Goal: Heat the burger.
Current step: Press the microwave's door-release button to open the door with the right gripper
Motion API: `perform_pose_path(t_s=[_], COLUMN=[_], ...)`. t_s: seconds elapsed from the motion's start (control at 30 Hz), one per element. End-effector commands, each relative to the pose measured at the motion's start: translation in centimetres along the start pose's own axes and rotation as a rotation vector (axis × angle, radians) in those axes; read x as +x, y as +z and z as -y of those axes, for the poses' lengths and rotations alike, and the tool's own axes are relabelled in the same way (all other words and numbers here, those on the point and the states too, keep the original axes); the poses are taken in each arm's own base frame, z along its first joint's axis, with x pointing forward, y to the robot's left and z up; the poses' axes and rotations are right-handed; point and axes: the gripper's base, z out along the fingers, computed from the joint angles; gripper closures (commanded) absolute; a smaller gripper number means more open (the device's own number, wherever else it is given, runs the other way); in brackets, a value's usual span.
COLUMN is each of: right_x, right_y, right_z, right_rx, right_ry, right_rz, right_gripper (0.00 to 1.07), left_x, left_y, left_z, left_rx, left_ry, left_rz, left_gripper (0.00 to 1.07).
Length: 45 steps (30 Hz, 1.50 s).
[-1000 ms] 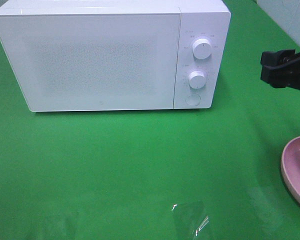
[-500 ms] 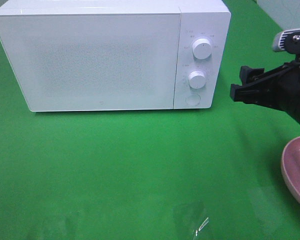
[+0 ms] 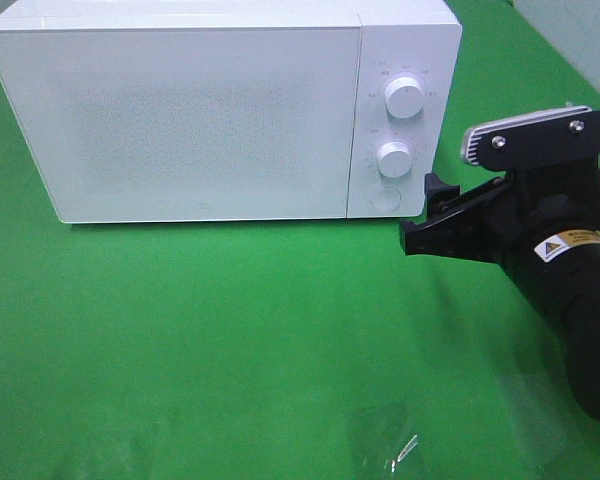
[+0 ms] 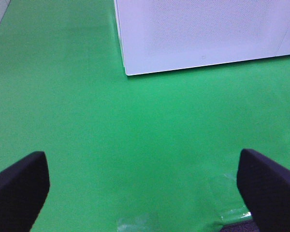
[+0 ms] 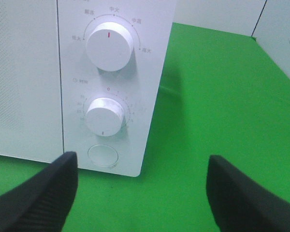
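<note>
The burger is out of view in every frame. A white microwave stands at the back of the green table with its door shut. Its control panel has an upper knob, a lower knob and a round button. My right gripper is open and empty, just right of the panel's lower corner and not touching it. The right wrist view shows the button and lower knob close ahead of the open right gripper. My left gripper is open and empty over bare green cloth.
The microwave's front lower edge lies ahead of the left gripper. A patch of clear tape shines on the cloth near the front edge. The right arm fills the right side of the table.
The right arm has swung left from the table's right edge to the microwave's control panel, and now covers the pink plate. The left gripper has not changed.
</note>
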Motion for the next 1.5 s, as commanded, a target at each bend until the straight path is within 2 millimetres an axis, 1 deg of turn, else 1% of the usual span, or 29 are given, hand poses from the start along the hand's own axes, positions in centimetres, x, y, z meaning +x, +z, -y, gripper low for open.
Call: perform_pose_path(t_s=[0.03,0.2,0.37,0.63,0.7,0.73,0.8,0.83,0.87,0.9,0.97,1.0,1.07,1.1,1.13,1.17,1.2,1.23,1.3,1.33,1.37,1.4,1.43,1.47,1.5], right_x=[0.2,0.5,0.5,0.4,0.6,1.1,1.3,1.9,1.9,2.4,2.8,2.8,2.7,2.7,2.7,2.7,2.7,2.7,2.8,2.8,3.0,3.0,3.1,3.1,3.2], right_y=[-0.2,-0.1,-0.1,-0.1,0.0,0.3,0.3,0.5,0.5,0.6,0.7,0.7,0.7,0.7,0.7,0.7,0.7,0.7,0.7,0.7,0.7,0.7,0.6,0.6,0.6], right_z=[-0.3,-0.5,-0.5,-0.7,-0.8,-1.1,-1.2,-1.4,-1.4,-1.6,-1.7,-1.7,-1.7,-1.7,-1.7,-1.7,-1.7,-1.7,-1.8,-1.8,-2.0,-2.0,-2.3,-2.3,-2.4], right_rx=[0.008,-0.001,-0.001,-0.02,-0.018,-0.024,-0.026,-0.031,-0.031,-0.037,-0.042,-0.042,-0.042,-0.042,-0.042,-0.042,-0.045,-0.045,-0.058,-0.058,-0.075,-0.075,-0.09,-0.09,-0.096], right_ry=[-0.014,0.029,0.133,0.15,0.131,0.111,0.106,0.115,0.115,0.141,0.176,0.176,0.259,0.259,0.308,0.308,0.347,0.347,0.591,0.591,0.752,0.752,0.926,0.926,1.101], right_rz=[0.017,0.009,0.009,0.022,0.045,0.057,0.059,0.048,0.048,0.032,0.015,0.015,0.027,0.027,0.031,0.031,0.031,0.031,0.008,0.008,-0.025,-0.025,-0.054,-0.054,-0.086], right_gripper=[0.36,0.36,0.36,0.36,0.36,0.36,0.36,0.36,0.36,0.36,0.37,0.37,0.38,0.38,0.44,0.44,0.48,0.48,0.66,0.66,0.78,0.78,0.9,0.9,0.95], left_x=[0.0,0.0,0.0,0.0,0.0,0.0,0.0,0.0,0.0,0.0,0.0,0.0,0.0,0.0,0.0,0.0,0.0,0.0,0.0,0.0,0.0,0.0,0.0,0.0,0.0], left_y=[-0.2,-0.2,-0.2,-0.2,-0.2,-0.2,-0.2,-0.2,-0.2,-0.2,-0.2,-0.2,-0.2,-0.2,-0.2,-0.2,-0.2,-0.2,-0.2,-0.2,-0.2,-0.2,-0.2,-0.2,-0.2], left_z=[0.0,0.0,0.0,0.0,0.0,0.0,0.0,0.0,0.0,0.0,0.0,0.0,0.0,0.0,0.0,0.0,0.0,0.0,0.0,0.0,0.0,0.0,0.0,0.0,0.0], left_rx=[-0.004,-0.004,-0.004,-0.004,-0.004,-0.004,-0.004,-0.004,-0.004,-0.004,-0.004,-0.004,-0.004,-0.004,-0.004,-0.004,-0.004,-0.004,-0.004,-0.004,-0.004,-0.004,-0.004,-0.004,-0.004], left_ry=[-0.002,-0.002,-0.002,-0.002,-0.002,-0.002,-0.002,-0.002,-0.002,-0.002,-0.002,-0.002,-0.001,-0.001,-0.001,-0.001,-0.001,-0.001,-0.001,-0.001,-0.001,-0.001,-0.001,-0.001,-0.001], left_rz=[0.03,0.03,0.03,0.03,0.03,0.03,0.03,0.03,0.03,0.03,0.03,0.03,0.03,0.03,0.03,0.03,0.03,0.03,0.03,0.03,0.03,0.03,0.03,0.03,0.03], left_gripper=[0.09,0.09,0.09,0.09,0.09,0.09,0.09,0.09,0.09,0.09,0.09,0.09,0.09,0.09,0.09,0.09,0.09,0.09,0.09,0.09,0.09,0.09,0.09,0.09,0.09])
